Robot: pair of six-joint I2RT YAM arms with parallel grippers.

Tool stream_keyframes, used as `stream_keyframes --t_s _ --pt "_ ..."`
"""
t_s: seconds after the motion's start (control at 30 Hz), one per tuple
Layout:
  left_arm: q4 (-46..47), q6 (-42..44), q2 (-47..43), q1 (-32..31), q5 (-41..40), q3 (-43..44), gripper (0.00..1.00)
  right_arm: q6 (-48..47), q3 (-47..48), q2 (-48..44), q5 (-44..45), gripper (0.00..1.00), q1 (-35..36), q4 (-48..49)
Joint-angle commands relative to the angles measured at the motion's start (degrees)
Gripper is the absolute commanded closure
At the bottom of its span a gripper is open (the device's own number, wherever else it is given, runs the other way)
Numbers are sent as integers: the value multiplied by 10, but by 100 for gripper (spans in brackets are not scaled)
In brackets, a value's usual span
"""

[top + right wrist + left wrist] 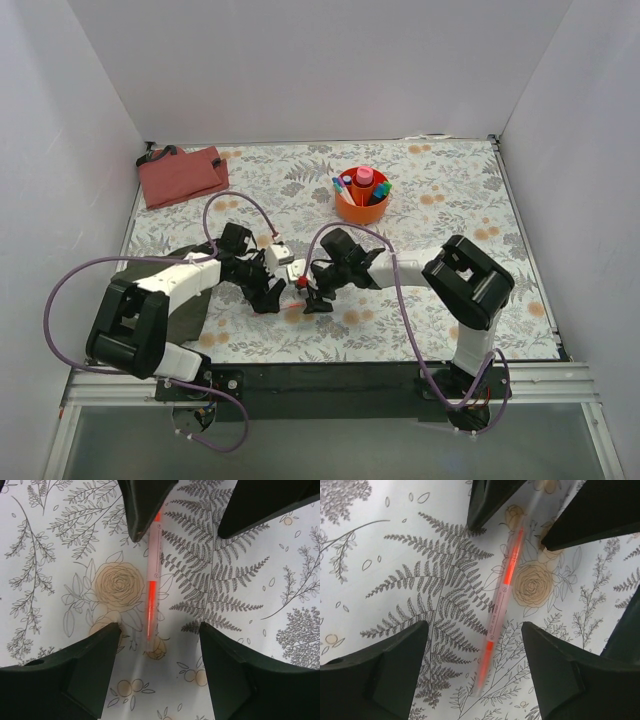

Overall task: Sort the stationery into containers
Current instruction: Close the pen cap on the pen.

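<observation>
In front of the cup [360, 214], well apart from it, the pen [506, 587] lay flat on the table [450, 215]. Our left gripper [475, 630] and right gripper [160, 627] hung wide open over it, holding nothing. We thought just one should pinch its middle.

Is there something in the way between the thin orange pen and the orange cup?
No loose object lies on the table between the pen and the cup. Only the right arm hangs over that straight line, at its wrist.
</observation>
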Motion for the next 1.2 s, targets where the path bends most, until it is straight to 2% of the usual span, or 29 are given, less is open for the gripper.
stream_keyframes --t_s 0.0,0.17,0.47,0.73,0.83,1.0,1.17 --pt "24 6 18 -16 21 -2 24 5 -51 18 70 26 5 -135" --pt "61 -16 20 -50 -11 -14 28 43 -58 -22 62 27 -6 -141" --pt "102 -27 30 -117 -103 -36 52 132 -48 -105 43 29 -77 -154" --pt "104 -15 40 -154 -136 -43 58 125 -33 -124 49 29 -145 -162" --pt "104 -27 67 -165 -150 -39 67 120 -34 -129 53 30 -157 -161" --pt "113 -44 96 -173 -179 -38 76 117 -40 -145 60 30 -176 -171" --pt "83 -31 91 -173 -199 -36 78 103 -33 -185 61 30 -208 -220"
